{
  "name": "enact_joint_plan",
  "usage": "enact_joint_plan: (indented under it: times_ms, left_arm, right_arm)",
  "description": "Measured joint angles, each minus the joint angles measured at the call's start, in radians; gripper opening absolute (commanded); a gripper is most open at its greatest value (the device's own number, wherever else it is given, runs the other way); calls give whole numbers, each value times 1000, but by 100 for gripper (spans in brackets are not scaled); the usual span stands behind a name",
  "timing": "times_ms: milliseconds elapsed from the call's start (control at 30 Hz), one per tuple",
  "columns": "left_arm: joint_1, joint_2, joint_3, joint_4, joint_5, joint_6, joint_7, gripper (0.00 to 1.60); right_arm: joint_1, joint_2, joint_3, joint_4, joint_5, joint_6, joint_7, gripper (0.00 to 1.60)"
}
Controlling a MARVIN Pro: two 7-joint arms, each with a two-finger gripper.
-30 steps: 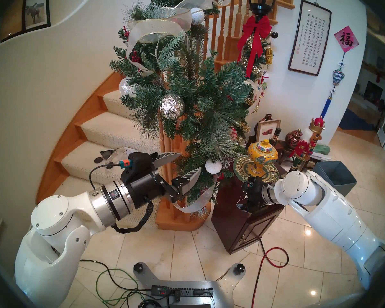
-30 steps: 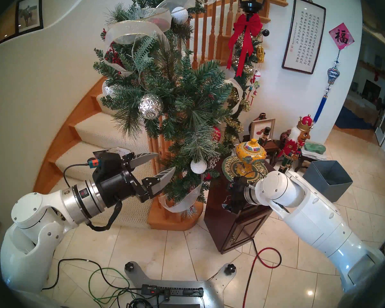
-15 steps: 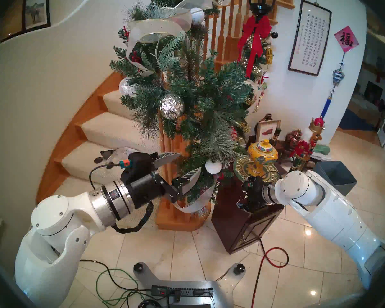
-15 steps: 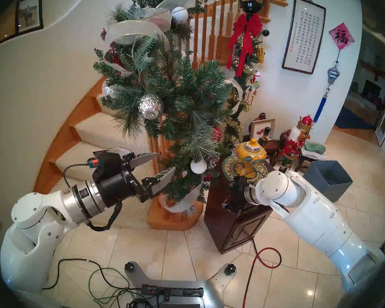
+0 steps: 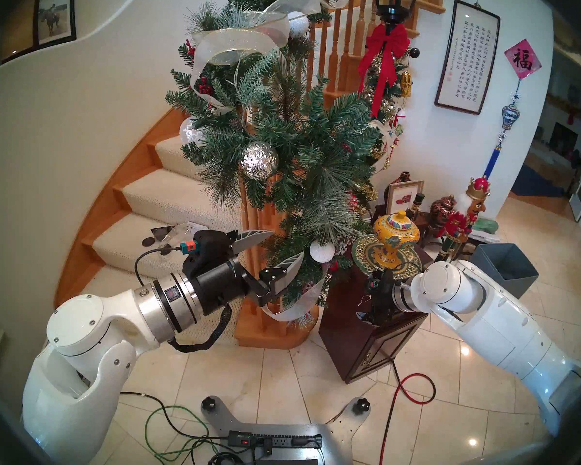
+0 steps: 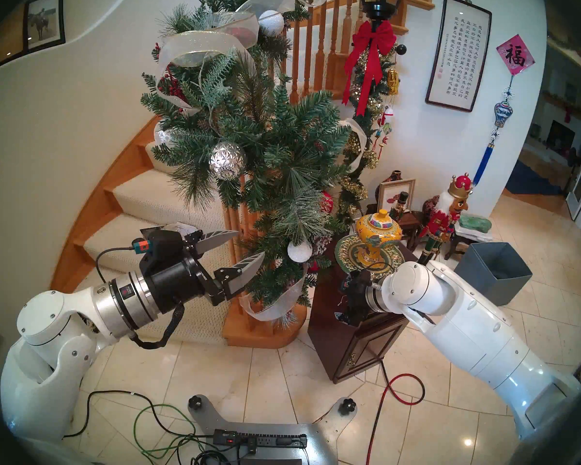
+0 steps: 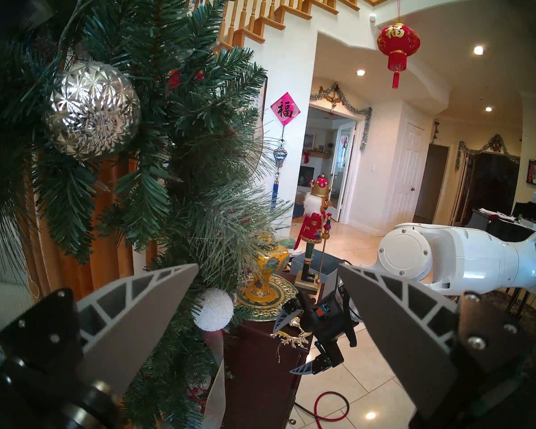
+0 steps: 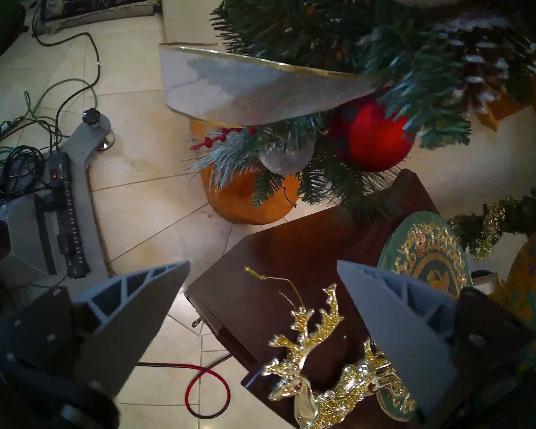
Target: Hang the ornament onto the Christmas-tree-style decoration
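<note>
Right gripper (image 8: 262, 298) wide, empty, over reindeer ornament (image 8: 325, 366) on cabinet worktop (image 8: 270, 264). Shift toward 5 o'clock, pinch body, spare thread (image 8: 279, 283).

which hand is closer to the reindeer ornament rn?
Right. The right hand hangs open just above the reindeer ornament on the dark cabinet; the left hand is off beside the garland, open.

Cream tiled floor (image 5: 282, 380), carpeted staircase (image 5: 168, 199)
</note>
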Motion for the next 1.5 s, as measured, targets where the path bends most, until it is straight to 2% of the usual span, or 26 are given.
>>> enact_joint_plan:
  times_ms: [233,733,1500]
  left_arm:
    - [0,0,0,0,0,0,0,160]
    - [0,0,0,0,0,0,0,160]
    - [0,0,0,0,0,0,0,160]
  right_arm:
    - [22,-21,-31,30,-26,1,3,160]
    - [55,-40,-45,48,-66,-14,-6,160]
    - [69,-4,-56,39,-113,-48,40,160]
